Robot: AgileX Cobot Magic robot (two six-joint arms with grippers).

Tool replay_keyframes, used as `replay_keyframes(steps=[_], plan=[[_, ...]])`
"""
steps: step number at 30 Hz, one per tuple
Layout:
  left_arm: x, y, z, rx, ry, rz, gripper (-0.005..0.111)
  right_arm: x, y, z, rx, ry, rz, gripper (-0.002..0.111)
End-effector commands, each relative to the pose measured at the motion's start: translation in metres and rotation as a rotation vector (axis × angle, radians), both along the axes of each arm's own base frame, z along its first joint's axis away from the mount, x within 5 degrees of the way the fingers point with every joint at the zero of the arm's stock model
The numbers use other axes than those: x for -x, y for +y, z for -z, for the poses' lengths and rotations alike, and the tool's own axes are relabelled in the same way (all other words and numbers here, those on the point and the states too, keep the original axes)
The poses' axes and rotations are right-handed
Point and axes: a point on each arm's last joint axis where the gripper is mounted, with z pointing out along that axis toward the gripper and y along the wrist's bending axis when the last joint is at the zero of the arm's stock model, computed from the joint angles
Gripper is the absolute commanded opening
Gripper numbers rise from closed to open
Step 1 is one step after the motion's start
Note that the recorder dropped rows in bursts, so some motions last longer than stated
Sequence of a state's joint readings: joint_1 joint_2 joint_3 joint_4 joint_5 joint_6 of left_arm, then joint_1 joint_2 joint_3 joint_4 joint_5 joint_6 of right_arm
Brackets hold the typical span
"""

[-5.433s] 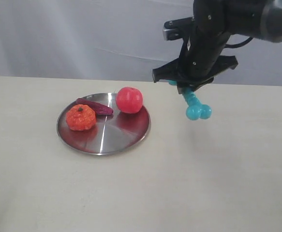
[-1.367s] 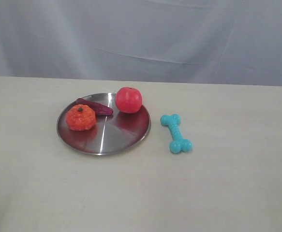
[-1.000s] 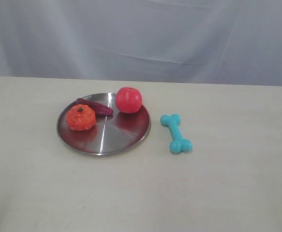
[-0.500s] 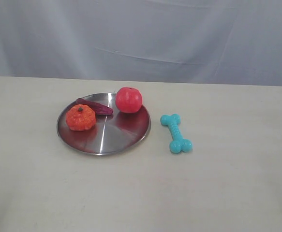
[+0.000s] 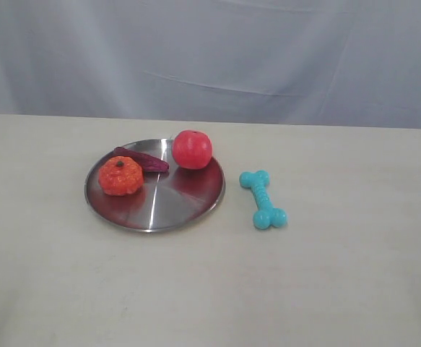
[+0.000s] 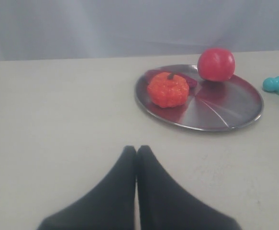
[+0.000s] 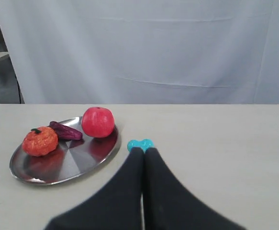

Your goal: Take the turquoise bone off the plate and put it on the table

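The turquoise bone (image 5: 263, 199) lies flat on the beige tabletop (image 5: 196, 289), off the plate (image 5: 174, 210) and just beside its right rim in the exterior view, with a narrow strip of bare tabletop between them. Its ridged shaft runs from far to near, the near end angled slightly further right, and both of its 2 knobbed ends rest on the tabletop.

The round steel plate holds 3 toy foods: an orange pumpkin (image 5: 120, 176) at its left side, a red tomato (image 5: 192, 150) at its far right edge, and a dark purple eggplant-like piece (image 5: 141, 159) lying between them, just behind the pumpkin. A pale grey cloth backdrop (image 5: 196, 58) hangs behind the tabletop.

In the left wrist view the left gripper (image 6: 137, 149) has its black jaws pressed together with nothing between them, above bare tabletop and well apart from the plate; only 1 end of the bone appears there, at the frame edge. In the right wrist view the right gripper (image 7: 143, 149) also has its jaws together and empty. Its tips cover most of the bone, so only 1 knobbed end shows beyond them, beside the plate's rim.
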State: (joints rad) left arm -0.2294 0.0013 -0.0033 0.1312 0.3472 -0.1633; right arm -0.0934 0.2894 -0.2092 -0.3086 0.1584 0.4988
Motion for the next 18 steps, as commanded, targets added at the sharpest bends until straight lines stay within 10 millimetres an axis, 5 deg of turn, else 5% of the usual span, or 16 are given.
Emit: replay_keyframes(steps=[1, 8, 18], plan=[[0.0, 0.0, 0.001, 0.001, 0.001, 0.002, 0.0, 0.004, 0.003, 0.015, 0.076, -0.063, -0.036, 0.0], [0.0, 0.0, 0.001, 0.001, 0.001, 0.002, 0.0, 0.013, 0.004, 0.045, 0.239, 0.02, -0.06, 0.0], [0.0, 0.0, 0.001, 0.001, 0.001, 0.002, 0.0, 0.014, 0.004, 0.059, 0.256, 0.083, -0.075, 0.0]])
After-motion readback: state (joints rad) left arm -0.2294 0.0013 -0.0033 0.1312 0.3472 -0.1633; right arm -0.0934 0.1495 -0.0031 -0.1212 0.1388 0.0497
